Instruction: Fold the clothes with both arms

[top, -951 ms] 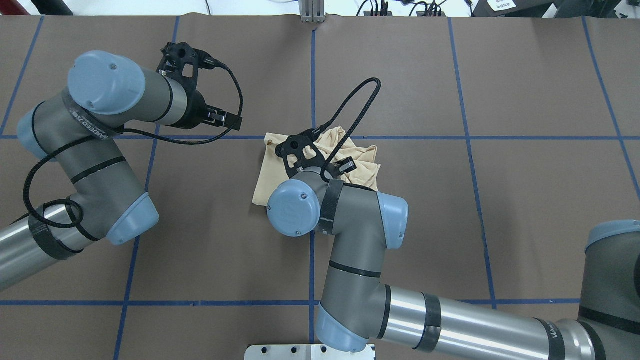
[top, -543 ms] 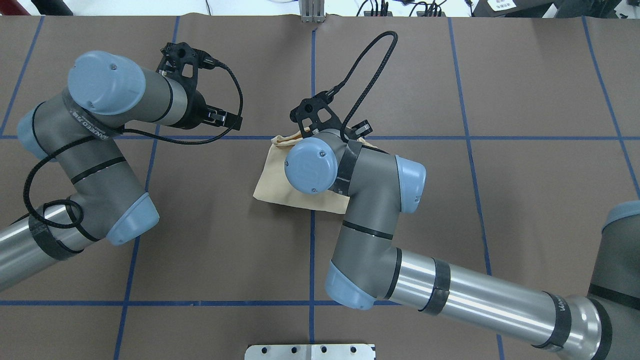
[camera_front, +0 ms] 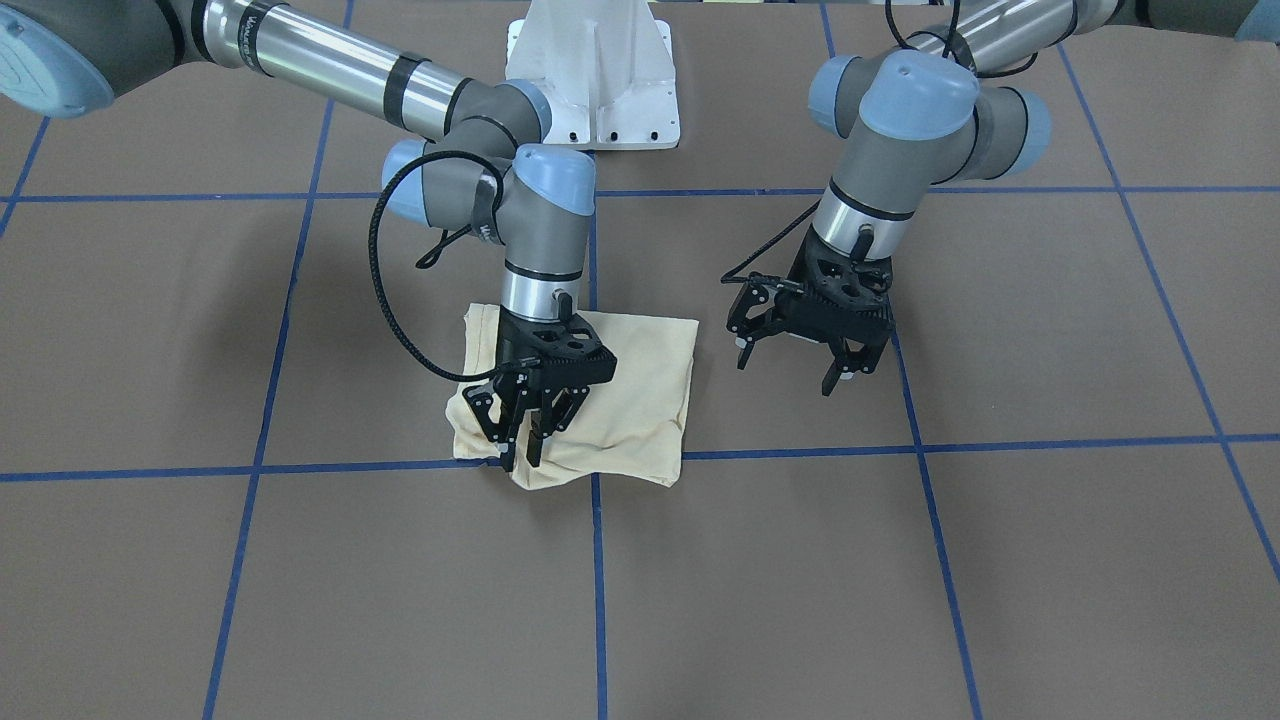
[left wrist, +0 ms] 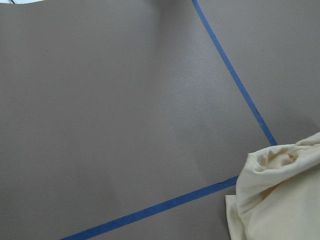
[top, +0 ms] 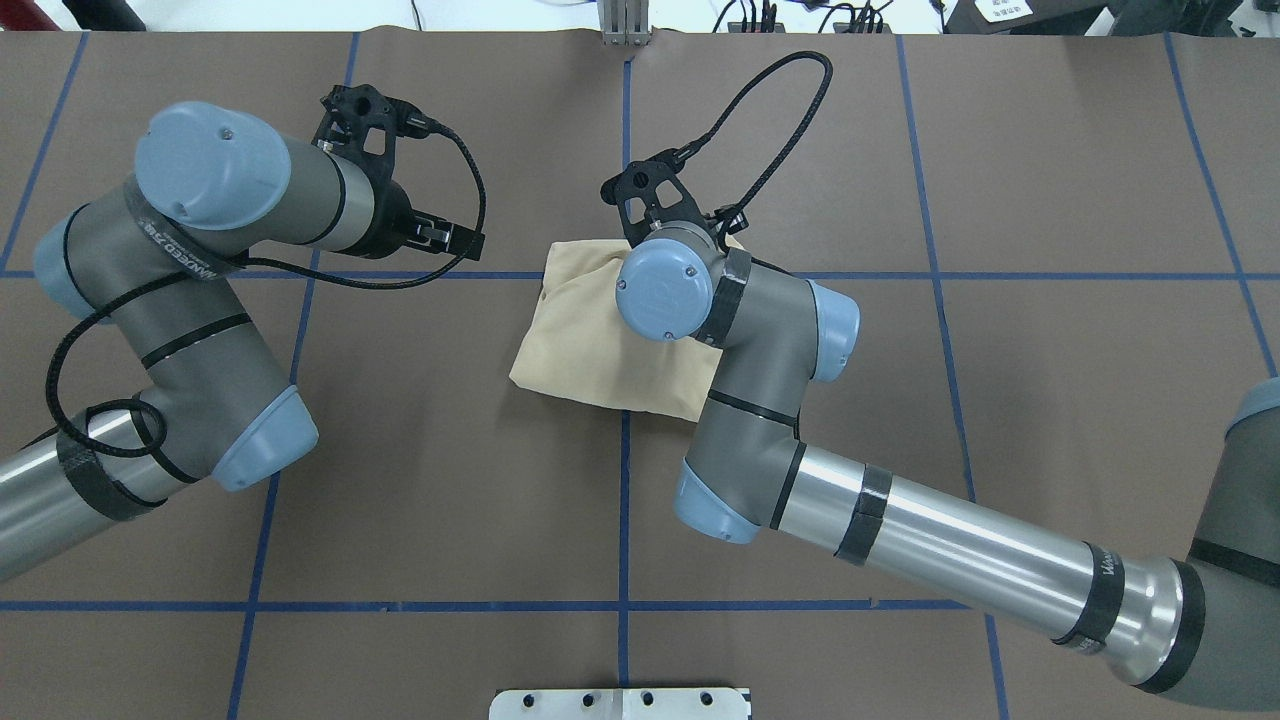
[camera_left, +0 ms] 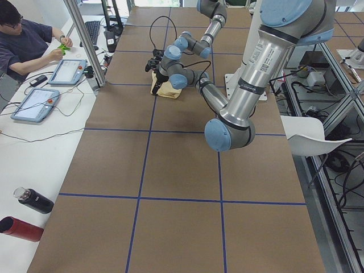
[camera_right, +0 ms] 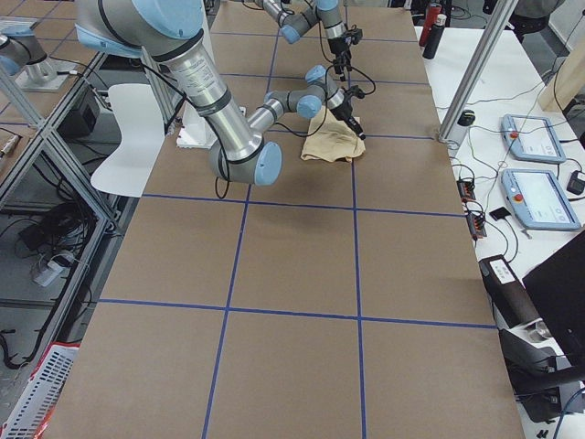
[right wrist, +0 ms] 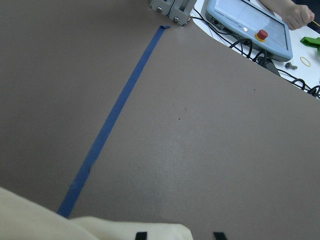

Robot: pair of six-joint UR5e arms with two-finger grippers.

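The cream-yellow T-shirt point(top: 590, 345) lies folded into a compact, roughly square bundle near the centre of the tabletop point(camera_front: 1000, 560), covering a crossing of the blue tape lines point(top: 1000, 275). Its upper surface is mostly smooth, while the edge toward the operators' side is bunched and rounded. The right gripper point(camera_front: 522, 455) stands tilted at that bunched edge, toward the corner on the robot's right. Its jaws are drawn close together but opening, letting go of the fabric, and the right wrist view shows cream cloth lying between the two black fingertips point(right wrist: 141, 235). The right arm point(top: 950, 545) reaches in across the tabletop. Its wrist joints hang over the bundle and hide part of it from overhead. The left gripper point(camera_front: 787, 372) hovers over bare tabletop just beside the shirt on the robot's left, apart from it, with its jaws released and spread wide, grasping nothing. The left arm point(top: 190, 330) is bent over its own side of the tabletop. The left wrist view takes in only a rumpled corner of the shirt. The white pedestal base point(camera_front: 590, 90) stands at the robot's edge of the tabletop. An operator point(camera_left: 25, 42) sits at the bench opposite, where a control panel point(right wrist: 250, 22) with a red button lies.
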